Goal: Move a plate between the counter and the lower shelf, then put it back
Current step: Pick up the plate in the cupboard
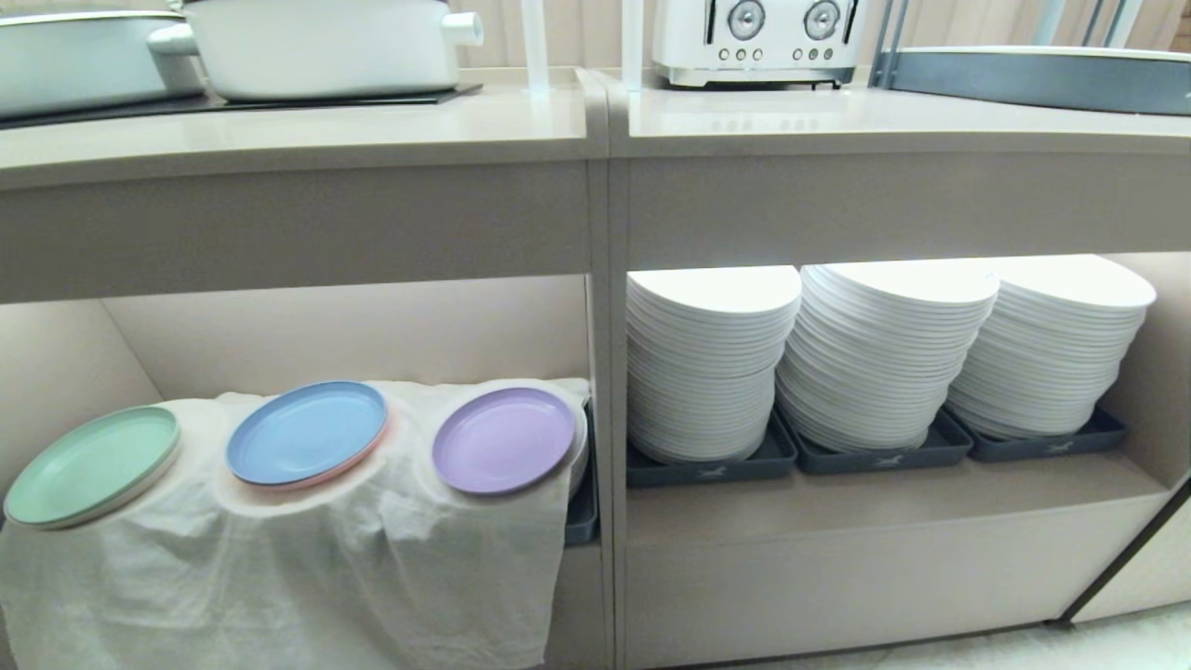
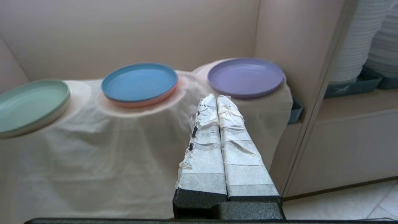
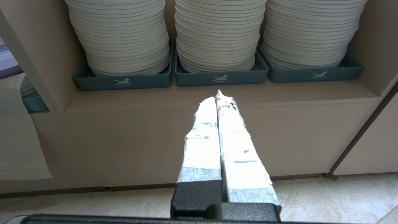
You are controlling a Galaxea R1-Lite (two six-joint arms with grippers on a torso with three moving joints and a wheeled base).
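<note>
left gripper (image 2: 216,99): fingers pressed together, holding nothing, short of the white cloth (image 2: 93,149) | right gripper (image 3: 218,97): also closed and empty, facing white plate stacks (image 3: 217,34) at 12 o'clock | purple plate (image 2: 245,77): on the cloth-draped lower shelf (image 1: 307,326), just past the left tips at 1 o'clock | blue plate (image 2: 140,82) at 10 o'clock | green plate (image 2: 29,104) farthest left | counter (image 1: 288,130) above

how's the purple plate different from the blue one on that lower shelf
The purple plate is lavender; the blue plate is light blue. The purple one sits on the cloth nearest the shelf's right wall, with the blue one in the middle. A pinkish rim shows under the blue plate, none under the purple. Both are round, low-rimmed, empty and tilted forward on the draped cloth.
</note>
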